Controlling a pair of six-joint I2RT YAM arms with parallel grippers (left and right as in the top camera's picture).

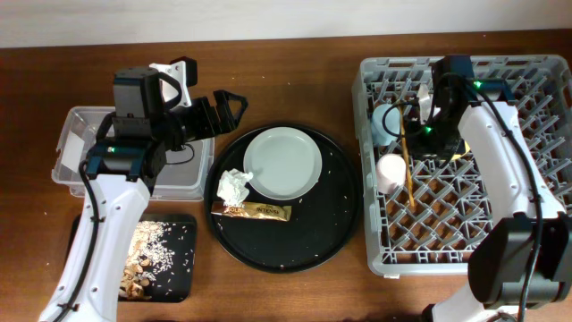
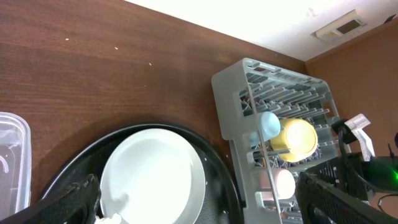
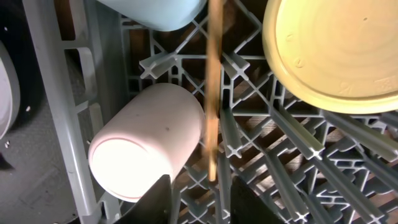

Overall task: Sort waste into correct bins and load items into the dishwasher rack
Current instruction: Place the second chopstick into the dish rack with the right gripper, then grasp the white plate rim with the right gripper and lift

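Well past halfway, judging by the layout. Already in the dishwasher rack (image 1: 465, 264): pink cup (image 1: 390, 172) on its side, blue cup (image 1: 386, 121) just beyond it, yellow bowl (image 3: 336, 50), and chopsticks (image 1: 407, 170) lying across the grid beside the pink cup. Already in the flat black tray (image 1: 183, 268): food scraps (image 1: 152, 250).

Left to clear from the round black tray (image 1: 313, 233): plate (image 1: 282, 163) for the rack, napkin (image 1: 234, 186) and wrapper (image 1: 252, 211) for the bins. Nothing clearly visible in the clear tub (image 1: 76, 148).

Left gripper (image 1: 228, 105) between tub and round tray, jaws wide, holding nothing. Right gripper (image 3: 193, 199) over the chopsticks, jaws parted a little, not visibly clamping.

Underneath, a brown wooden counter (image 1: 295, 72); behind, a pale wall (image 1: 268, 18).
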